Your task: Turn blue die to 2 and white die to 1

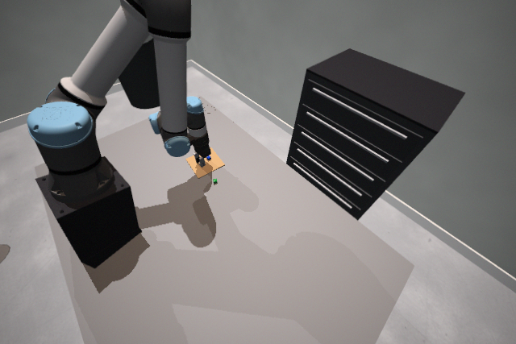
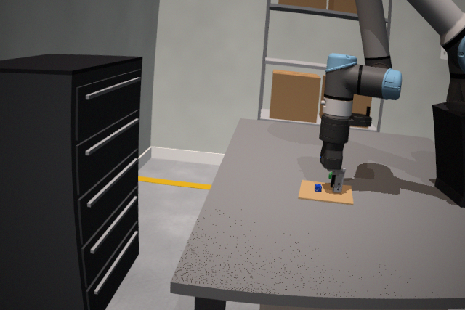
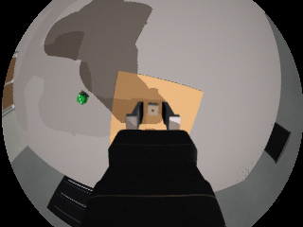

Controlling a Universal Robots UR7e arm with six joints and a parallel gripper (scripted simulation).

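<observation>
The white die lies on the orange mat, with a single dark dot on its upward face in the wrist view. The fingers hide it in the top and exterior views. My gripper points down and is open, its fingers low on either side of the white die with a gap on each side. The blue die lies on the mat beside the gripper; its top is too small to read, and the wrist view does not show it. The mat looks flat.
The green die lies on the table, off the mat. A black drawer cabinet stands beyond the table's side. The arm's shadow falls across part of the mat.
</observation>
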